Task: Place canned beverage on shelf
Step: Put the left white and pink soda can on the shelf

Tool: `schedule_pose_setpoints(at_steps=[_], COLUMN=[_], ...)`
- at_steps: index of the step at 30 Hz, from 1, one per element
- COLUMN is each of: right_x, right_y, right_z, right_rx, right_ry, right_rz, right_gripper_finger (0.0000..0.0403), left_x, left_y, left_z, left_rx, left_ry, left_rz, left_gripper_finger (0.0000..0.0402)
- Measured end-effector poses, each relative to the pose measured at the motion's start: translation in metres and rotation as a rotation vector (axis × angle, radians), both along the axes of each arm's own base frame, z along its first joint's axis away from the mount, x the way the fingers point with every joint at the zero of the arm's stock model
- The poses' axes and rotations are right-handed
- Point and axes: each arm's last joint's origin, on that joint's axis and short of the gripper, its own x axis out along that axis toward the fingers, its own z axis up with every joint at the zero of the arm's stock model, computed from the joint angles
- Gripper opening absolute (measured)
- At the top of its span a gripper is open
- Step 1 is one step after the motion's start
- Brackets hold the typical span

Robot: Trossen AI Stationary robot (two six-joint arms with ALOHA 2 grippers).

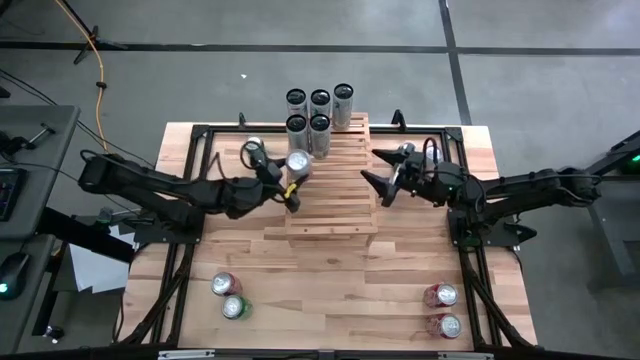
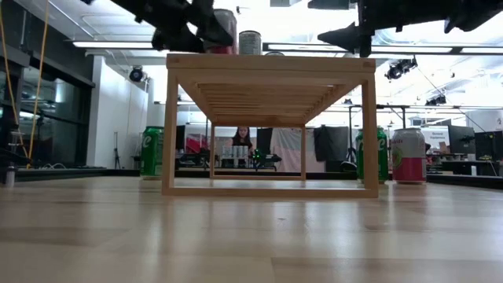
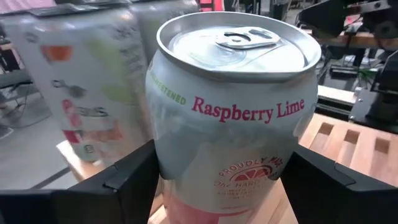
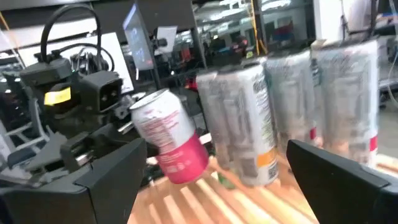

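A pale wooden slat shelf (image 1: 335,205) stands at the table's middle. Over its left part my left gripper (image 1: 288,178) is shut on a white and pink can (image 3: 230,112) labelled Raspberry Lime. In the right wrist view this can (image 4: 171,143) leans to one side. My right gripper (image 1: 372,175) hangs open over the shelf's right part, with nothing between its fingers. Several tall cans (image 1: 320,110) stand upright at the shelf's far end. My left gripper pinches the can's side wall (image 3: 163,163), below its middle, between its two fingers (image 3: 124,180). The fingers come level from the table's left. The can leans, top up, with its bottom at the shelf's top (image 2: 267,63); whether it rests there I cannot tell.
Two cans, one red (image 1: 225,285) and one green (image 1: 235,307), stand near the table's front left. Two red cans (image 1: 440,295) stand near the front right. Black frame rails (image 1: 190,250) run along both sides of the table. A person sits far behind the table (image 2: 240,137).
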Motion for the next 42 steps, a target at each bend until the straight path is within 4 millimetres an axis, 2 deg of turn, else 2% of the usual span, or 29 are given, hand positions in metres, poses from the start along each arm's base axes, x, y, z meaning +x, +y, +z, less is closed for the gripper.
schedule_pose_setpoints(at_steps=[4, 9, 14, 21, 29, 37, 40, 42], right_x=[0.016, 0.052, 0.084, 0.118, 0.138, 0.142, 0.142, 0.141], right_y=[0.004, 0.015, 0.021, 0.022, 0.025, 0.024, 0.026, 0.027], right_z=[0.005, 0.016, 0.019, 0.018, 0.014, 0.010, 0.011, 0.011], right_rx=[-0.007, -0.108, -0.141, -0.162, -0.198, -0.234, -0.244, -0.246], right_ry=[0.054, 0.167, 0.210, 0.254, 0.291, 0.319, 0.320, 0.318], right_rz=[0.038, 0.078, 0.042, -0.017, -0.020, -0.049, -0.062, -0.079], right_gripper_finger=[0.0374, 0.0374, 0.0374, 0.0374, 0.0374, 0.0373, 0.0362, 0.0341], left_x=[0.013, 0.023, 0.025, 0.026, 0.028, 0.028, 0.028, 0.028], left_y=[-0.001, 0.000, -0.001, -0.009, -0.018, -0.019, -0.019, -0.019], left_z=[-0.013, -0.023, -0.026, -0.022, -0.018, -0.017, -0.017, -0.017], left_rx=[0.030, 0.096, 0.124, 0.145, 0.167, 0.176, 0.176, 0.176], left_ry=[0.028, 0.052, 0.069, 0.054, 0.037, 0.040, 0.040, 0.039], left_rz=[0.015, 0.097, 0.141, 0.081, -0.032, -0.055, -0.050, -0.050], left_gripper_finger=[0.0271, 0.0271, 0.0271, 0.0272, 0.0273, 0.0273, 0.0273, 0.0273])
